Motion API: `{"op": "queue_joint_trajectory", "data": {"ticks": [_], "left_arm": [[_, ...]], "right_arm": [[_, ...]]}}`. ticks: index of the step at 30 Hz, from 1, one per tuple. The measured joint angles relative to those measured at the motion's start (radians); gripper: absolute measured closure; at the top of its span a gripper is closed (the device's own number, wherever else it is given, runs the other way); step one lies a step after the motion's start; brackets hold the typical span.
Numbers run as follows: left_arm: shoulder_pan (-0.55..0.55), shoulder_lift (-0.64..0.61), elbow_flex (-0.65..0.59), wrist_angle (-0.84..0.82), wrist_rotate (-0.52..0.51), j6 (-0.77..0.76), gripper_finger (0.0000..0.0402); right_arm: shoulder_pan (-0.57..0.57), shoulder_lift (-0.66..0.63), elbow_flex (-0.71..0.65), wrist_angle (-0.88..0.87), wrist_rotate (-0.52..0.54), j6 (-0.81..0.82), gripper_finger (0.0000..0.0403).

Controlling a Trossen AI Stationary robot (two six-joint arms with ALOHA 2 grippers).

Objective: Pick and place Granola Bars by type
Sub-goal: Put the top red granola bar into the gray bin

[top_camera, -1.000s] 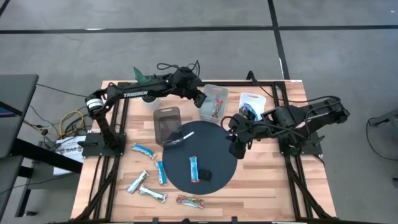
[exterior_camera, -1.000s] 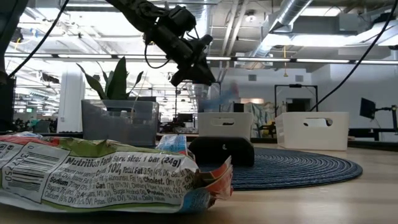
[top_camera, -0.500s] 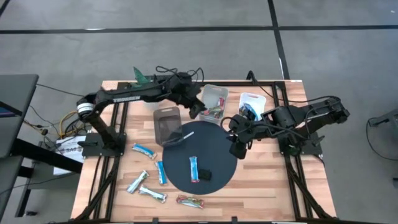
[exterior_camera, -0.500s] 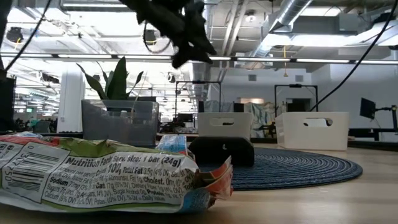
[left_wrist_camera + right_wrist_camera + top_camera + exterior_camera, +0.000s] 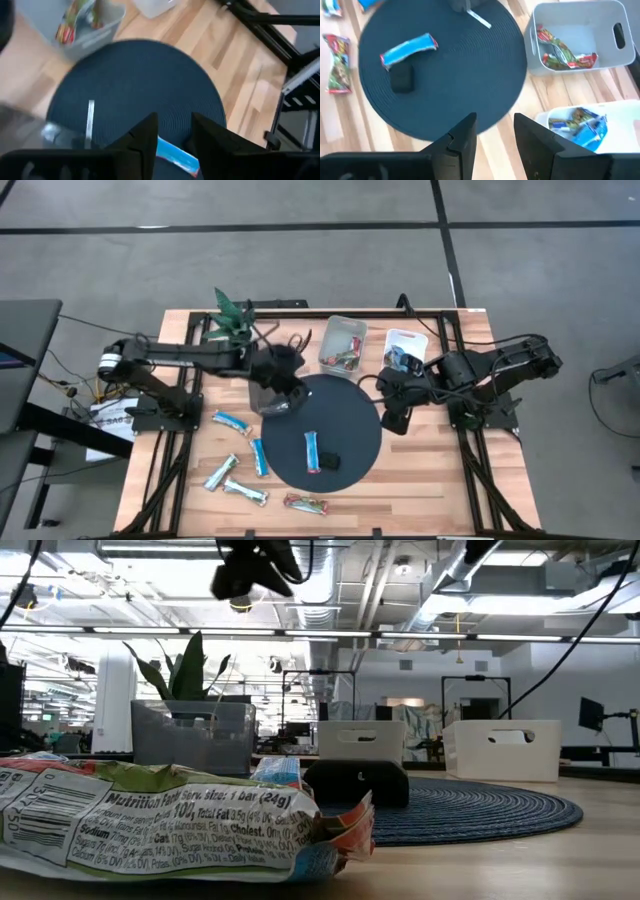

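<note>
Several granola bars lie flat on the table. One blue bar (image 5: 313,450) is on the round dark mat (image 5: 350,415), also blue bar (image 5: 409,49). Light blue bars (image 5: 230,422) (image 5: 259,457), silvery bars (image 5: 220,472) (image 5: 245,492) and a red/green bar (image 5: 307,504) lie on the wood near the front left. My left gripper (image 5: 284,383) (image 5: 174,135) hovers open and empty high over the mat's far-left edge, beside the dark bin (image 5: 268,380). My right gripper (image 5: 396,420) (image 5: 495,132) hangs open and empty over the mat's right edge.
A clear bin (image 5: 342,345) holds red/green bars and a white bin (image 5: 405,350) holds blue ones, both at the far side. A small black block (image 5: 331,463) and a white stick (image 5: 90,115) lie on the mat. A plant (image 5: 232,315) stands far left.
My left arm has swung from over the clear bin at the far side toward the near left, and now sits over the dark bin and the mat's far-left edge. My right gripper has shifted slightly toward the table's right. One bar has fallen from my left gripper into the clear bin; the other bars have stayed put.
</note>
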Motion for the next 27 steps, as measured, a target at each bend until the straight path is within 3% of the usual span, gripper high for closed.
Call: {"op": "queue_joint_trajectory", "data": {"ticks": [7,17,27], "left_arm": [[-0.082,0.046,-0.005,-0.038,-0.092,-0.247,0.0272],[-0.183,0.195,-0.006,-0.040,-0.068,-0.420,0.0266],[-0.194,0.321,-0.006,-0.047,-0.032,-0.546,0.0266]], "right_arm": [[0.007,-0.001,0.000,-0.011,-0.001,-0.049,0.0280],[0.007,-0.001,0.000,-0.025,-0.001,-0.108,0.0280],[0.006,-0.001,0.000,-0.027,-0.001,-0.115,0.0280]]}}
